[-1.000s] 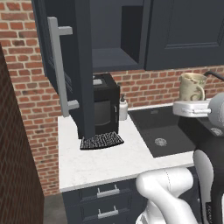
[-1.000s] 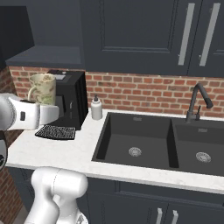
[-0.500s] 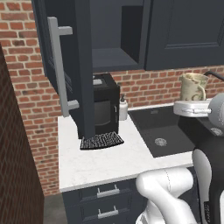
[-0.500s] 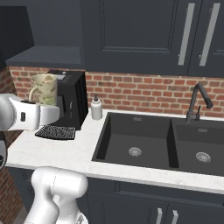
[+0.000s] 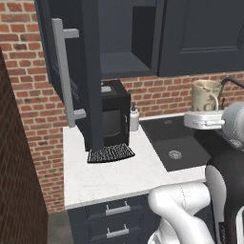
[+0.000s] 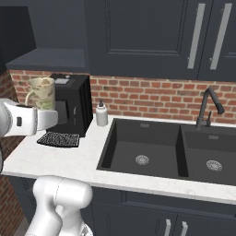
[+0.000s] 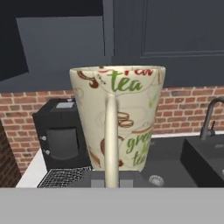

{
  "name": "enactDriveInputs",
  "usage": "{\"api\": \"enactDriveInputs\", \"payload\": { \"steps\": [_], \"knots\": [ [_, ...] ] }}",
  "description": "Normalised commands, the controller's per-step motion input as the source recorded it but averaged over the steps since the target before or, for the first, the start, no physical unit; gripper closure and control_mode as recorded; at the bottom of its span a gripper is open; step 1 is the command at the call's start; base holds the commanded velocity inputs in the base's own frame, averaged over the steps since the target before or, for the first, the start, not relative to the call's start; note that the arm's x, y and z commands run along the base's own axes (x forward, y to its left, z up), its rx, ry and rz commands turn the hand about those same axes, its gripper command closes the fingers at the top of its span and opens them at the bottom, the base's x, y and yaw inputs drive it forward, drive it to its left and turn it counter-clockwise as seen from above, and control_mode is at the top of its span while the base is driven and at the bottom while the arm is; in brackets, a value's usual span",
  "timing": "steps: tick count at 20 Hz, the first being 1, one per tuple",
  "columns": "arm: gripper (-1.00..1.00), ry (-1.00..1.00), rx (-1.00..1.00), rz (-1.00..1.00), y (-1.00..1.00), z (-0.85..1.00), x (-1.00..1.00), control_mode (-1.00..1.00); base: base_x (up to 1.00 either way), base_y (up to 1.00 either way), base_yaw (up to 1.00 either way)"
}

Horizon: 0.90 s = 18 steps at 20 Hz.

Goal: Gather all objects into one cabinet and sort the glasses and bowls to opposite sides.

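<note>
Claw: gripper [image 7: 111, 180] is clamped narrow on the handle of the beige patterned mug [image 7: 117, 118]; in the hand view the handle runs straight down into the jaws at 6 o'clock.
Mug: upright, mouth up, carried in the air above the counter [image 5: 109, 174] in front of the sink [image 6: 143, 147]; seen from the left base it sits at 3 o'clock [image 5: 206, 95], from the right base at 9 o'clock [image 6: 40, 94].
Step in hand: judged to be carrying the mug to the open cabinet [image 5: 119, 64] for stowing.
How to do it well: keep the mug level, raise it above the shelf lip before moving in, approach through the open front, set it fully on the shelf toward the side meant for glasses, and let go only once the base rests flat.
Coffee machine: black coffee machine [image 6: 73, 108] stands on the counter directly under the cabinet opening, its grille tray [image 5: 110, 153] in front; a low approach would strike its top.
Soap bottle: small white soap bottle [image 6: 102, 114] just beside the machine, toward the sink.
Door: open cabinet door [image 5: 78, 76] with grey bar handle [image 5: 64, 78] juts toward the robot at 10 o'clock in the left base view; the arm must swing wide of it.
Far: brick wall [image 6: 152, 97], faucet [image 6: 207, 108] at 3 o'clock, closed upper cabinets [image 6: 152, 37].
</note>
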Motion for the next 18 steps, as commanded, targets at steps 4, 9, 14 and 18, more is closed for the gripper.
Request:
{"api": "enactDriveInputs", "payload": {
  "steps": [4,9,14,18],
  "knots": [
    [1.0,0.0,-0.05,0.05,0.33,-0.02,0.0,-1.0,0.0,0.0,0.0],
    [1.0,0.0,-0.01,0.04,0.24,-0.01,0.0,-1.0,0.0,0.0,0.0],
    [1.0,0.0,0.0,0.01,0.03,0.0,0.0,1.0,-0.08,-0.14,0.0],
    [1.0,0.0,0.0,0.0,0.0,0.0,0.0,1.0,-0.61,-0.87,-0.03]
  ]
}}
